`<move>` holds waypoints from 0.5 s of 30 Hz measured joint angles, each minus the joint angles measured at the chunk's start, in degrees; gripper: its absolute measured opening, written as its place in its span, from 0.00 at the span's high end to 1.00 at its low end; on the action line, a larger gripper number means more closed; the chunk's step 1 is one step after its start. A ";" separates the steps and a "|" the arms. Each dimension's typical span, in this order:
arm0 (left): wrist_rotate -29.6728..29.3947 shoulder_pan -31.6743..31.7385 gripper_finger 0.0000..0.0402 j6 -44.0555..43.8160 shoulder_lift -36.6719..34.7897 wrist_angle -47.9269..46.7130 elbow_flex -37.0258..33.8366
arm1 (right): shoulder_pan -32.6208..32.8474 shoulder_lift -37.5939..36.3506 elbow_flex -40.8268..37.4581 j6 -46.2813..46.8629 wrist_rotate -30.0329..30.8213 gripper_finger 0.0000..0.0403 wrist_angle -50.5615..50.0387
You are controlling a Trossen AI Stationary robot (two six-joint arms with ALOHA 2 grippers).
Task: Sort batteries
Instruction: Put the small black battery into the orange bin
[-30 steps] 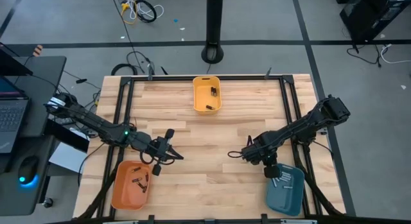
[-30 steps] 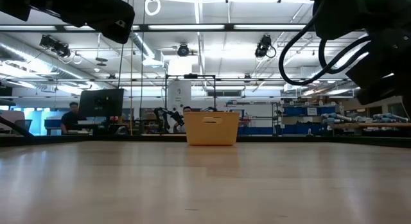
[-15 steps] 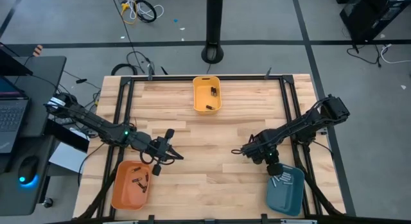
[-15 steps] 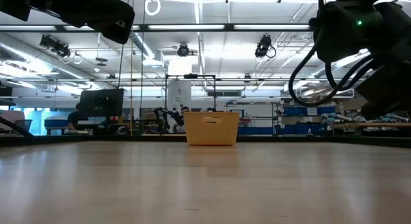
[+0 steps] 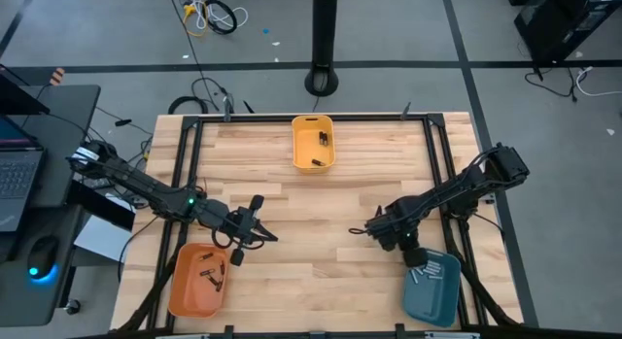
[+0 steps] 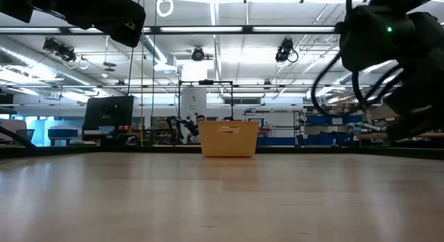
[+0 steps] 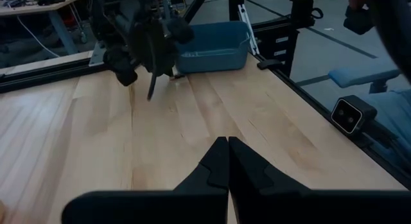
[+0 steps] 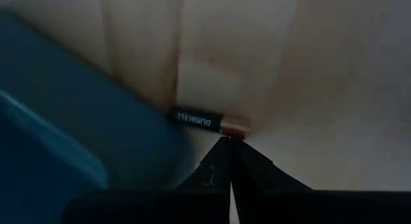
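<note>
battery (image 8: 207,120) lies just past closed right end effector (image 8: 229,144), seemingly beside blue bin (image 8: 58,147).

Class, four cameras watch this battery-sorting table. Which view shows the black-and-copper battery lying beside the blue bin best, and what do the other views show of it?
The right wrist view: the battery lies on the wood against the blue bin, just ahead of the shut right gripper, its printed label visible. The high view hides that spot under the right arm; the low and left wrist views show no sign of it.
</note>
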 joint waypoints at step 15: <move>-0.79 0.00 0.99 0.01 0.00 0.26 0.00 | -1.62 -2.08 10.79 24.75 5.64 0.91 1.06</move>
